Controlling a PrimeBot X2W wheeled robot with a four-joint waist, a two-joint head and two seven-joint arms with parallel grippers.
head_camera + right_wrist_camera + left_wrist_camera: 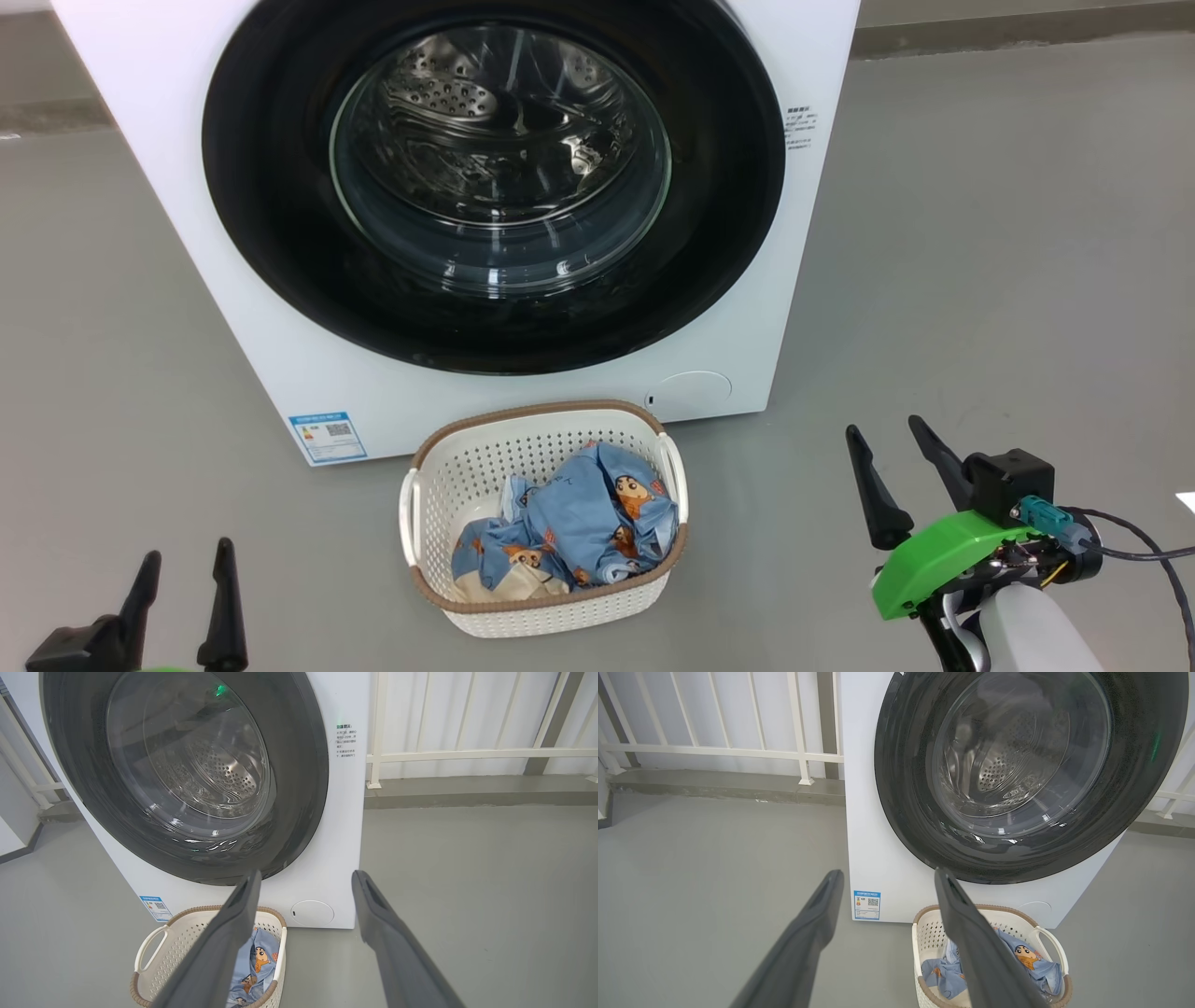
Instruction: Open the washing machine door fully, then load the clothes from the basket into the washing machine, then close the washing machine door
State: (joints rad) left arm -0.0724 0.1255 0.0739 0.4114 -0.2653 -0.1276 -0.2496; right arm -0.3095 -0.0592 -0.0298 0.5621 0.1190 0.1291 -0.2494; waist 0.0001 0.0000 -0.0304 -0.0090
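Jaws are standing wide apart on both arms and gripping nothing. The left gripper (pixel 185 551) is hovering low at the near left, its dark fingers pointing toward the washer (pixel 233 308). The right gripper (pixel 882 427) is hanging at the near right, a little higher in the head view, with a green cover (pixel 934 560) behind its fingers and a cable (pixel 1139 551) trailing off to the side. Both are staying clear of everything, with bare grey floor (pixel 980 280) under them.

Between them and a bit further on, the basket (pixel 560 616) is sitting on the floor, just in front of the washer and near the middle of its front. The clothes (pixel 579 523) are lying bunched inside it, blue with little cartoon faces showing, piled toward its right half.

Behind the basket the washer is standing with its door (pixel 261 187) shut flat against the front. The drum (pixel 485 112) is showing through the glass. A round flap (pixel 691 392) is sitting at the lower right corner and a blue label (pixel 327 436) at the lower left. Beyond the machine a white railing (pixel 714 751) is running along the wall.
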